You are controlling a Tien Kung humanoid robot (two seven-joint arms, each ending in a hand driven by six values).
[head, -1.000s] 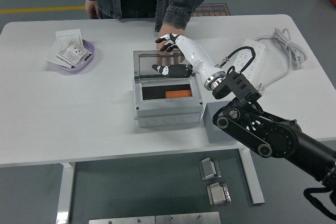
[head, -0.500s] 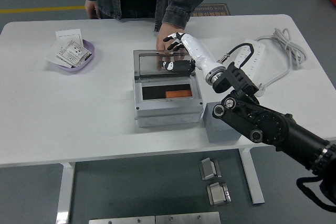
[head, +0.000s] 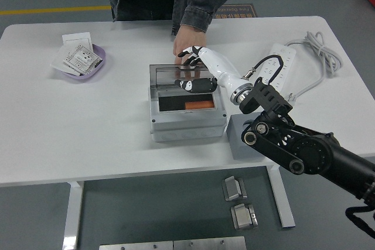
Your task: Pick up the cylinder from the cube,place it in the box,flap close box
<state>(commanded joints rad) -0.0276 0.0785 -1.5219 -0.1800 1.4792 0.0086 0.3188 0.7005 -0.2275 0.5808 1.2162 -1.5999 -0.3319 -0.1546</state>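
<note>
The grey box [head: 187, 124] stands mid-table with its clear lid [head: 176, 74] hinged at the back and tilted partway down. An orange cylinder [head: 200, 105] lies inside the box at the right. My right hand [head: 187, 69] holds the lid's right part, fingers [head: 188, 54] over its top edge and thumb in front. The grey cube [head: 240, 141] sits right of the box, partly hidden by my arm. A person's hand [head: 183, 43] rests on the table just behind the lid.
A purple bowl [head: 94, 68] with paper packets sits at the far left. A white power strip [head: 282, 62] and its coiled cable [head: 319, 48] lie at the right. The person stands at the far edge.
The lid's top edge has come down and forward with my right hand on it. The person's other hand has risen off the table's far left edge.
</note>
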